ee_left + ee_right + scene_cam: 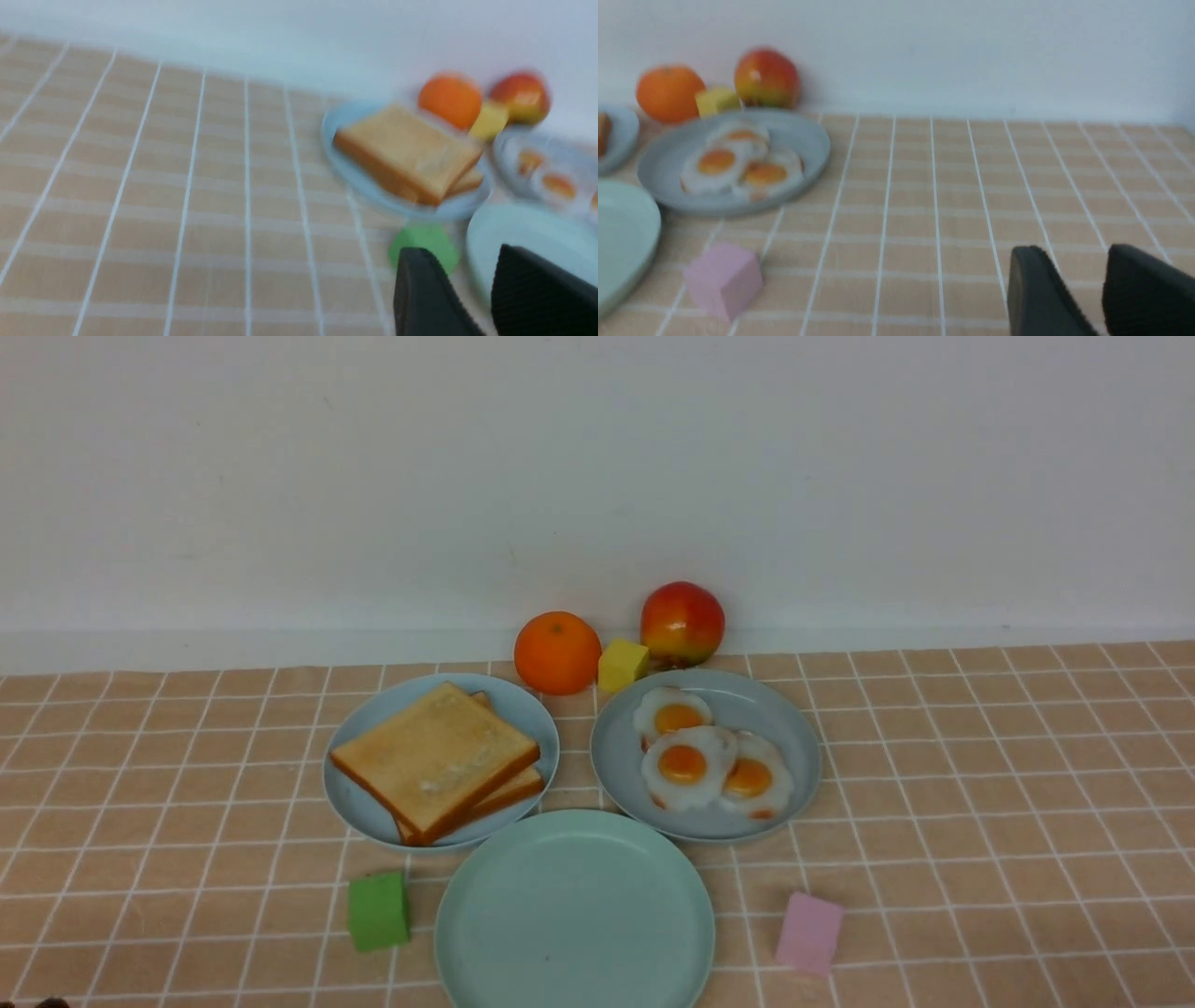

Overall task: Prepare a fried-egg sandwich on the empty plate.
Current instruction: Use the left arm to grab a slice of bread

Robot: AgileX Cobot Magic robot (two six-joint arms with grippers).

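Neither arm shows in the front view, so I read each from its wrist camera. The left gripper (460,261) has its two black fingers (423,294) parted with nothing between them; that picture is blurred. The right gripper (1073,261) stands likewise, parted and empty, its fingers cut off by the frame edge. The round pale mint-green plate (574,910) lies bare, nearest me, its near rim cut off. Two square golden toast slices (434,756) are stacked on the sky-blue plate (525,712), the lower one mostly covered. Three wavy white toy fried eggs (686,763) overlap on the grey-blue plate (784,728).
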